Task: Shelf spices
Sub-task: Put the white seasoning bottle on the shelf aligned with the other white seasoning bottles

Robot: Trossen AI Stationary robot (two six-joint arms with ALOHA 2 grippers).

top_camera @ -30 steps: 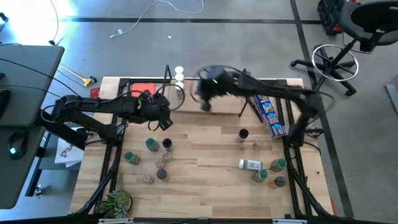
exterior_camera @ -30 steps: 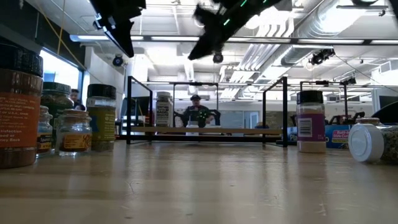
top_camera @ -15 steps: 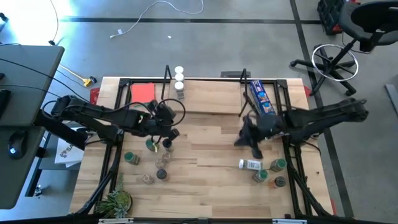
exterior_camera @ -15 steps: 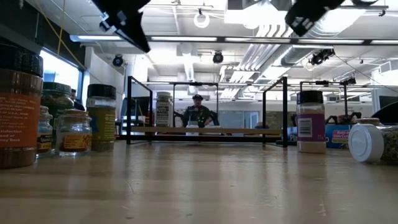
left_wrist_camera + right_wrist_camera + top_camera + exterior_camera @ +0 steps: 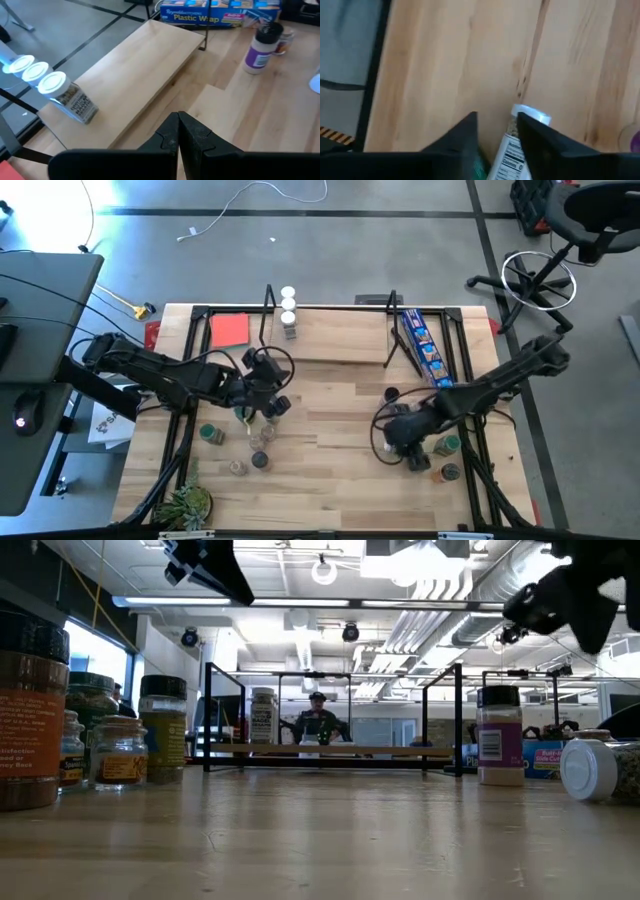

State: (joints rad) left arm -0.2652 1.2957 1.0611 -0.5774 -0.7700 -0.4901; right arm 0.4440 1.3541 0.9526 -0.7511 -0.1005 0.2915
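With the right tool parted over a jar lying on the surface, an off-centre pinch could roll it away from the shelf, while the left tool hangs clenched, empty.

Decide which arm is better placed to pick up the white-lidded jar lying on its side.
Right. The right gripper hangs open directly over the lying jar; the left gripper is shut, across the table.

Grey concrete floor with an office chair, ceiling lights overhead.
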